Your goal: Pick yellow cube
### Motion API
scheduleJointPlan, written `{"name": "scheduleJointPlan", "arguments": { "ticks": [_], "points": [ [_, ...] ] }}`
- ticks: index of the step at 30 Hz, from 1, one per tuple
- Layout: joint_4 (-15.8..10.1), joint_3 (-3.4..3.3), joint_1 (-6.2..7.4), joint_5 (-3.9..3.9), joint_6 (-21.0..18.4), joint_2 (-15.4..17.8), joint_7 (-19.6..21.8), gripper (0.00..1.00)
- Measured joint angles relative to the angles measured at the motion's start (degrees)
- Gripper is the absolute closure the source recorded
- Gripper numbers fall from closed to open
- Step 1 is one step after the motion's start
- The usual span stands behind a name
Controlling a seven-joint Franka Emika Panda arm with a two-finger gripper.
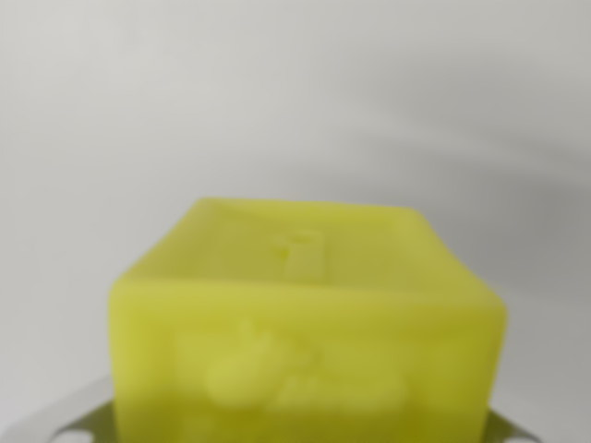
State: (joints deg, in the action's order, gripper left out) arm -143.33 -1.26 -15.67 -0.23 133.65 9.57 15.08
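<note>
Yellow cube point(309, 332) fills the lower middle of the wrist view, very close to the lens and out of focus. Gripper point(300, 432): only two pale metal pieces show, one at the bottom left corner point(65, 420) and one at the bottom right point(508, 431), each partly hidden behind the cube's lower edges. The cube sits between these pieces and appears to touch both, but the fingertips themselves are out of frame, so whether the jaws are clamped on it cannot be told. Cube's near face carries a raised, embossed shape, blurred beyond reading. Top face is visible, tilted away from the camera, with a small mark or notch near its centre. Colour is a bright lime-yellow, fairly even, slightly translucent at the edges. Behind and around the cube lies a plain pale grey surface point(277, 101), featureless, with a soft darker shadow band running across the upper right.
</note>
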Motion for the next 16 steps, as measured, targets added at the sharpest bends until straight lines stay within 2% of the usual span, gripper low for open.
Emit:
{"name": "scheduleJointPlan", "arguments": {
  "ticks": [7, 16],
  "points": [
    [1.0, 0.00, 0.00, -0.03, -2.6, 1.6, 0.0, 1.00],
    [1.2, 0.00, 0.00, -0.04, -2.9, 1.8, 0.0, 1.00]
  ]
}}
